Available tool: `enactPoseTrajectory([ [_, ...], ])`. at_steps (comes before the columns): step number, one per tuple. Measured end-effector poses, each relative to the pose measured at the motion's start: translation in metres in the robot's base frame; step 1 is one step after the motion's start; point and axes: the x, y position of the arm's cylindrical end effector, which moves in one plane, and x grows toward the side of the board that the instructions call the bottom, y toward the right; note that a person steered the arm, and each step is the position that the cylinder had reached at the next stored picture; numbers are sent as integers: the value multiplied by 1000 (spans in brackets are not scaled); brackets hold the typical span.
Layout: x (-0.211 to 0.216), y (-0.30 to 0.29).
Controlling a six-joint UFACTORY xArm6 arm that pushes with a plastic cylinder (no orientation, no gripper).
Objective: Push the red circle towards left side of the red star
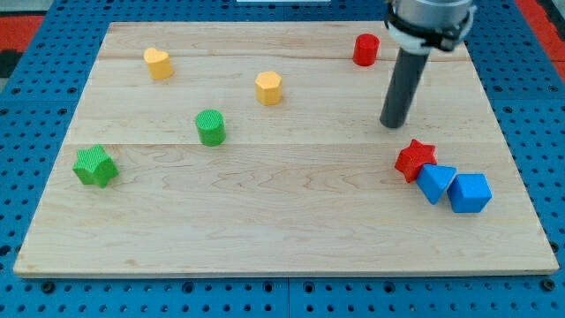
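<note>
The red circle [365,49] stands near the view's top, right of centre. The red star [414,160] lies at the view's right, touching a blue triangle-like block [435,183]. My tip [393,124] rests on the board between the two red blocks, below and to the right of the red circle and just above and to the left of the red star, touching neither.
A blue block [470,193] sits right of the blue triangle. A yellow heart [158,64] and a yellow hexagon [268,88] lie toward the top. A green circle [210,127] and a green star [95,166] lie at the left. The wooden board [282,230] ends near all sides.
</note>
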Motion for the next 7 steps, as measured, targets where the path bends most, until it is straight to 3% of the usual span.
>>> enactPoseTrajectory([
  [3,-108,2],
  [7,-194,-17],
])
